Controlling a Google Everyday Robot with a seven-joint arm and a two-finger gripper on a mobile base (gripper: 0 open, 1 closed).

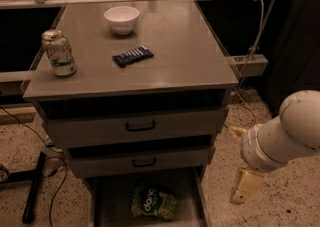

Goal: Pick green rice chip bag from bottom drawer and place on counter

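Note:
The green rice chip bag [153, 202] lies flat on the floor of the open bottom drawer [112, 206], at the bottom of the camera view, with its "dang" label facing up. The counter [175, 46] is the grey top of the cabinet. My gripper [239, 160] hangs to the right of the cabinet, level with the lower drawers and above the speckled floor. It is open and empty. One cream finger [245, 187] points down and the other fingertip [238, 131] shows above it. The gripper is well to the right of the bag.
On the counter stand a white bowl [121, 19] at the back, a soda can [59, 53] at the left and a dark blue wrapper [133, 56] in the middle. Two upper drawers with black handles [140, 126] jut out slightly. Cables and a black stand [34, 186] lie at the lower left.

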